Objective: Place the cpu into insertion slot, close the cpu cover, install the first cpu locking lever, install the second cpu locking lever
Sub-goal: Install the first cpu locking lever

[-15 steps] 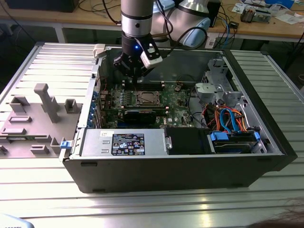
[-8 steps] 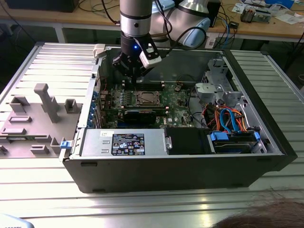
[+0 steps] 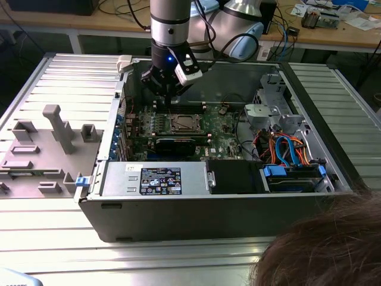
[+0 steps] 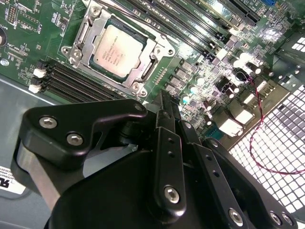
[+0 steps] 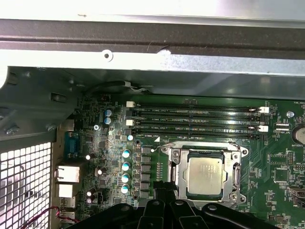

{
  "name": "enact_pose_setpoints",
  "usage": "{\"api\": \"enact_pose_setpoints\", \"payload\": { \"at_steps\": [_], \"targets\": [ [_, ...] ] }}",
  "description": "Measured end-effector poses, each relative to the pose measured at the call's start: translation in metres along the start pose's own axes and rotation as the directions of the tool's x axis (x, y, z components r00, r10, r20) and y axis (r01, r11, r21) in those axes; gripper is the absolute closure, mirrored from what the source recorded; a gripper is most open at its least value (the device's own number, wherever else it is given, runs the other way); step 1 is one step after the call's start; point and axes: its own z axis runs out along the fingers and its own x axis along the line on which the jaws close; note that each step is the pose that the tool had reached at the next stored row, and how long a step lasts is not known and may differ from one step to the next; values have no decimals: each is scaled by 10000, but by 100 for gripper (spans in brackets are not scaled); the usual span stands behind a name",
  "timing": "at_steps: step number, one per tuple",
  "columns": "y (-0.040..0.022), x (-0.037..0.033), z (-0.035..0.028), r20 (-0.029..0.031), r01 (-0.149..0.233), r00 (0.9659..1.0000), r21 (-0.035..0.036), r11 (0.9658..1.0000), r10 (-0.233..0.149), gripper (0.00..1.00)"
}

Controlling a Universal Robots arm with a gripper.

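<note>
The cpu lies flat in the insertion slot on the green board, its silvery top facing up. The cpu cover lies down around it as a metal frame. In the first wrist view the cpu sits framed by the cpu cover. In the exterior view the cpu is at mid-board. My gripper hangs just behind it, above the board and touching nothing. The black fingers stand together, shut on nothing. The gripper tip points at the board beside the socket.
Black memory slots run beside the socket. A power supply and a drive cage with blue cables stand along the case's front. A grey fixture tray lies at the exterior view's left. A person's hair is at the near right.
</note>
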Motion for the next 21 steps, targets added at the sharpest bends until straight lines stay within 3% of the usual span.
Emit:
{"api": "enact_pose_setpoints", "payload": {
  "at_steps": [17, 21],
  "targets": [
    [56, -2, -11, 0, 1, 10000, 0, 10000, -1, 89],
    [91, 36, -10, -2, 50, 10000, 1, 10000, -50, 89]
  ]
}}
